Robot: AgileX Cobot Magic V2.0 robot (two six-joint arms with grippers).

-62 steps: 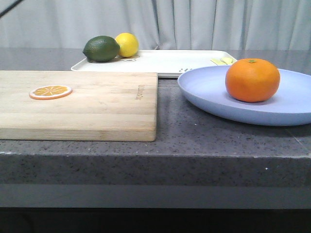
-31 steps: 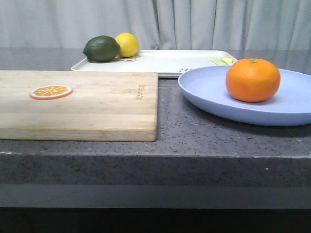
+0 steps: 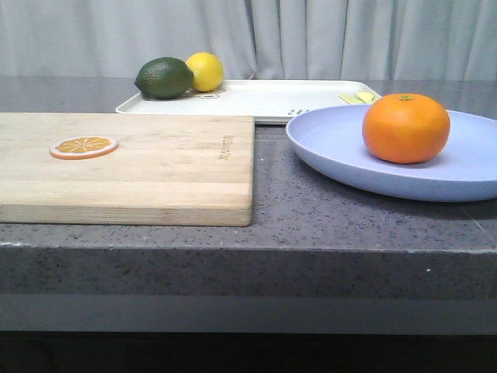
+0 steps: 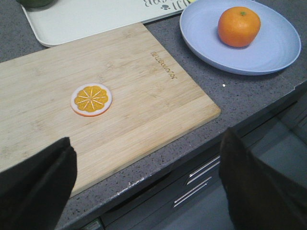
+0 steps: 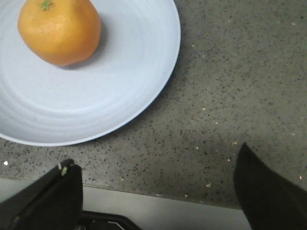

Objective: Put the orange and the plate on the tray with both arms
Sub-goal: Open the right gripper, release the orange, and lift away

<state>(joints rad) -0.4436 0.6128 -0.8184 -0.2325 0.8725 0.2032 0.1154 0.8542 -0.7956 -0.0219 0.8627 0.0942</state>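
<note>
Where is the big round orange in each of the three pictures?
Front view: the orange sits on the plate, at the right.
Left wrist view: the orange is at the upper right, on the plate.
Right wrist view: the orange is at the upper left, on the plate.
Shared landmark: the pale blue plate under it.

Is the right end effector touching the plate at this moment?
Apart. The right wrist view shows the right end effector open, with bare speckled countertop between its fingers and the plate rim; the orange sits on the plate.
</note>
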